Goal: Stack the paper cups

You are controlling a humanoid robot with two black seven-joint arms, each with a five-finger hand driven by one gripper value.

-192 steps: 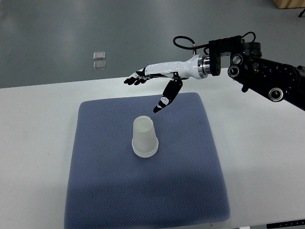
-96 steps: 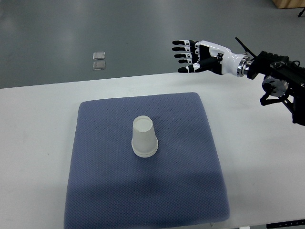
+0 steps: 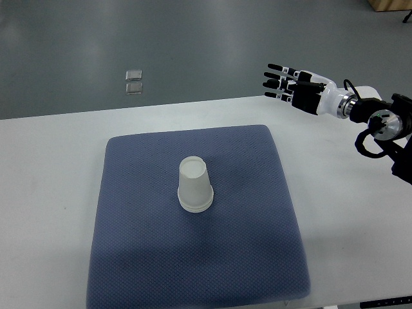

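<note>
The cup point(image 3: 195, 185) stands upside down, rim down, near the middle of the blue mat point(image 3: 129, 257), and the doubled edge at its rim suggests it may already be one cup nested over another, though the top view cannot settle that. Mouth-down is the steady way for a light paper cup to sit, and the soft mat probably keeps it from sliding; its central spot leaves room all round for fingers to come in from any side. The mat lies on a white table point(image 3: 45, 167). The right hand point(image 3: 293, 87) hangs well apart from the cup, over the table's far right edge, fingers spread and straight, holding nothing, so nothing presses on the stack and the view of it is clear. No loose cup shows anywhere, so the stacking looks finished. Two small clear squares point(image 3: 134, 82) lie on the floor beyond.
</note>
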